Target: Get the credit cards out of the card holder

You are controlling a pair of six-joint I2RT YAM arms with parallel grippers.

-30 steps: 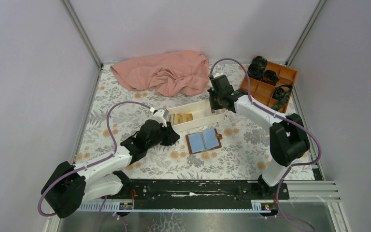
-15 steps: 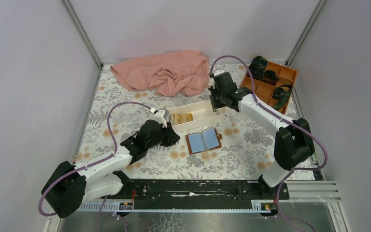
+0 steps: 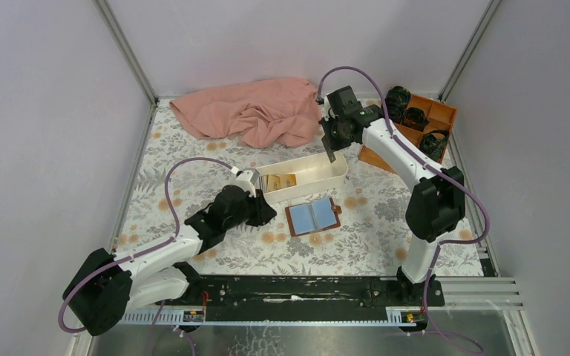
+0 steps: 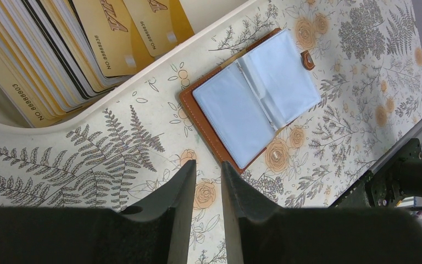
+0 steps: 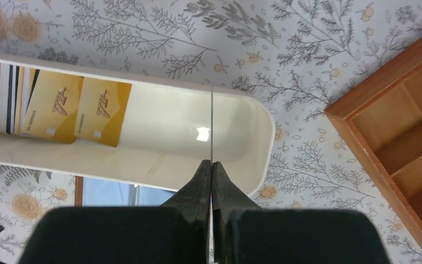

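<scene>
The brown card holder [image 3: 312, 216] lies open on the floral table, its pale blue pages up [image 4: 253, 121]; a strip of it shows past the tray [image 5: 107, 193]. Several credit cards [image 3: 278, 182], mostly yellow, stand in the left end of the white tray [image 4: 104, 44] [image 5: 49, 107]. My right gripper [image 3: 329, 153] [image 5: 211, 163] hangs above the tray's right end, shut on one thin card [image 5: 211, 110] seen edge-on. My left gripper [image 3: 267, 215] [image 4: 209, 165] rests low, just left of the card holder, open by a narrow gap with nothing between its fingers.
The long white tray [image 3: 341, 174] [image 4: 143, 77] [image 5: 261, 159] lies behind the card holder. A pink cloth [image 3: 249, 111] is heaped at the back. An orange compartmented box [image 3: 415, 130] [image 5: 401, 126] with dark items stands at the back right.
My right arm has lifted up and back from the tray's right end, with the card still pinched in its gripper. The left arm and the card holder have not moved.
</scene>
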